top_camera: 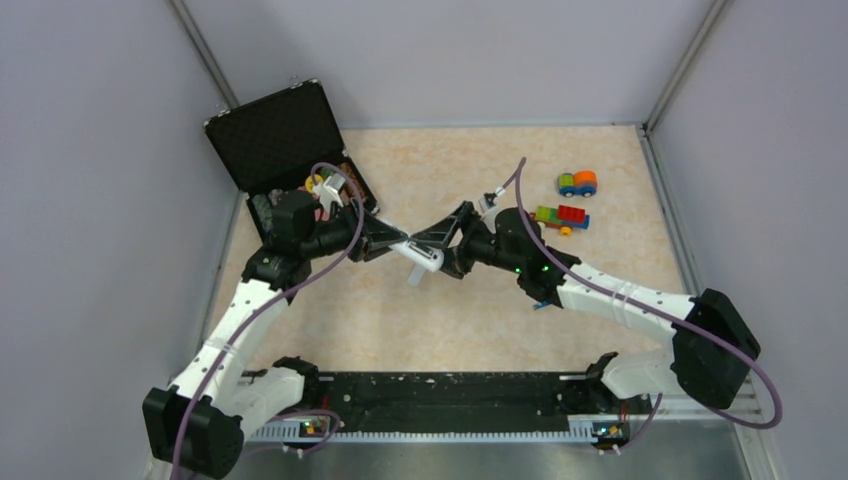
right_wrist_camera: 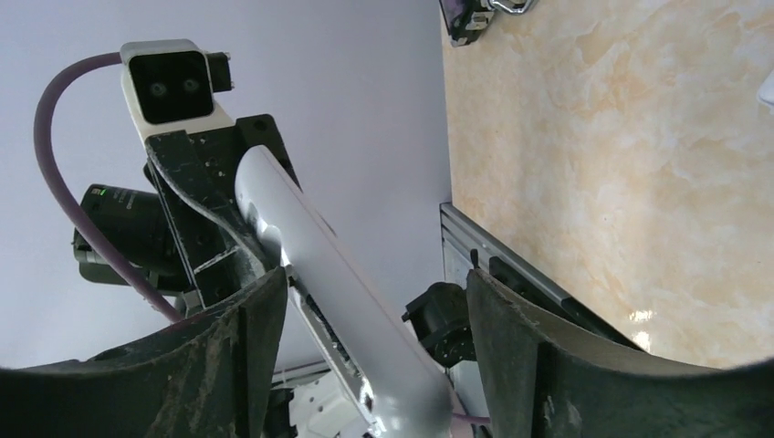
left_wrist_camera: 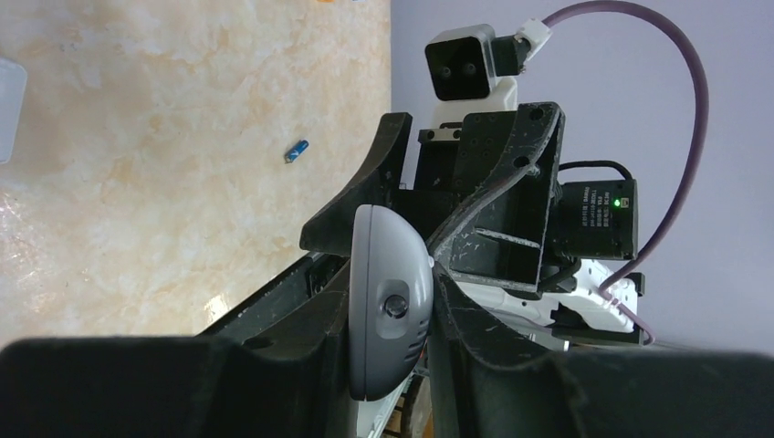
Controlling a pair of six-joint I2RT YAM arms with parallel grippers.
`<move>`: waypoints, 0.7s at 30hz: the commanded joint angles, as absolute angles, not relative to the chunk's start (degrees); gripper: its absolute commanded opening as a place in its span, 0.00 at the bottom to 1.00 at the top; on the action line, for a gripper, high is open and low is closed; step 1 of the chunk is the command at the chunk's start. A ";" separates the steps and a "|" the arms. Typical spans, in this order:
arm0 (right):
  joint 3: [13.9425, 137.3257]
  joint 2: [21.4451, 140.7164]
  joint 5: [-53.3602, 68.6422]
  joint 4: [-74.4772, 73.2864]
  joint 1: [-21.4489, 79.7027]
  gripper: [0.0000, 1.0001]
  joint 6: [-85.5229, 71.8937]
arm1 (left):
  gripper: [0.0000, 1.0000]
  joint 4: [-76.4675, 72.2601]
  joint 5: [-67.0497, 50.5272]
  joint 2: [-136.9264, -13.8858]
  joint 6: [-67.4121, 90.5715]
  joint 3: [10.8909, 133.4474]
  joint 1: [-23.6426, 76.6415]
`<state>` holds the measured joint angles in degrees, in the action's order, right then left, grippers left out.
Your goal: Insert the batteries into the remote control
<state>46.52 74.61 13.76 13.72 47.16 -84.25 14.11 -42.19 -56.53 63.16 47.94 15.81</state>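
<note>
The left hand (left_wrist_camera: 388, 274) was clamped on the small white flat rectangular plastic remote control (top_camera: 424, 260), its two black fingers (left_wrist_camera: 301, 356) pressed against either side of the handset's rounded end. It held the remote control off the surface, tilted, at the middle of the workspace. The right hand (right_wrist_camera: 374, 297) met it head-on with its fingers spread apart. The remote control's long body lay against one of them and stood clear of the other. On the beige marbled surface (top_camera: 450, 330), well apart from both hands, lay a tiny slim blue cylindrical battery (left_wrist_camera: 296, 151). At the far left stood an open black hard case (top_camera: 275, 135) with its foam-lined lid raised. At the far right sat two colourful toy block cars (top_camera: 577, 183), near each other.
</note>
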 commanded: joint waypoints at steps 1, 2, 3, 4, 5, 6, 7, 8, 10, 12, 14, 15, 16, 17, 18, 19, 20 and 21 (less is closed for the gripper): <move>44.78 71.92 14.14 19.22 46.20 0.75 -85.31 | 0.00 10.64 -44.23 -56.03 62.49 50.23 15.50; 44.86 71.44 13.96 18.95 46.20 0.77 -85.20 | 0.00 10.61 -44.10 -56.08 62.27 50.11 15.35; 44.91 70.98 13.78 18.64 46.10 0.78 -84.93 | 0.00 10.47 -43.99 -56.07 62.19 49.86 15.09; 44.91 70.51 13.64 18.22 45.97 0.79 -84.76 | 0.00 10.13 -44.03 -56.15 62.22 49.48 14.93; 44.98 70.08 13.67 17.84 45.87 0.81 -84.59 | 0.00 9.79 -44.14 -56.31 62.23 49.33 14.80; 44.93 69.76 13.69 17.58 45.71 0.82 -84.52 | 0.00 9.62 -44.16 -56.38 62.18 49.23 14.63; 44.91 69.24 13.71 17.37 45.63 0.82 -84.35 | 0.00 9.58 -44.33 -56.47 61.96 49.30 14.41; 44.91 68.85 13.67 17.07 45.46 0.83 -84.17 | 0.00 9.58 -44.32 -56.60 61.52 49.25 14.23; 44.91 67.73 13.62 16.29 45.12 0.85 -83.40 | 0.00 9.64 -44.55 -56.65 60.19 49.37 13.79; 44.86 66.65 13.63 15.09 44.36 0.85 -82.67 | 0.00 9.97 -44.51 -56.56 58.28 49.34 13.27; 44.55 65.31 13.58 13.59 43.50 0.85 -81.40 | 0.00 9.93 -44.54 -56.10 54.82 49.45 12.89; 44.19 64.42 13.47 11.92 42.80 0.84 -80.77 | 0.00 10.65 -44.34 -55.75 52.38 49.60 12.77; 43.59 63.53 13.48 10.62 41.75 0.80 -79.98 | 0.00 10.92 -44.53 -55.32 49.88 49.84 12.75; 42.80 62.46 14.14 9.26 39.89 0.75 -78.65 | 0.00 11.35 -44.84 -54.75 47.27 50.07 12.74; 42.00 61.51 14.48 7.20 37.79 0.73 -76.65 | 0.00 12.55 -44.86 -54.15 44.29 50.47 12.74; 41.59 60.23 14.51 4.01 35.31 0.71 -73.88 | 0.00 13.29 -45.20 -53.31 42.11 50.89 12.74; 41.54 59.16 14.20 0.09 32.71 0.71 -70.48 | 0.00 12.94 -45.78 -52.41 40.29 50.93 12.74; 41.89 58.39 13.44 -3.99 30.40 0.71 -65.93 | 0.00 11.79 -46.44 -51.19 39.17 50.58 12.74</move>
<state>42.15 63.18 14.44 7.86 38.39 -78.85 14.09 -44.14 -55.70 50.15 48.01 13.08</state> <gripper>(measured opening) 0.717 0.321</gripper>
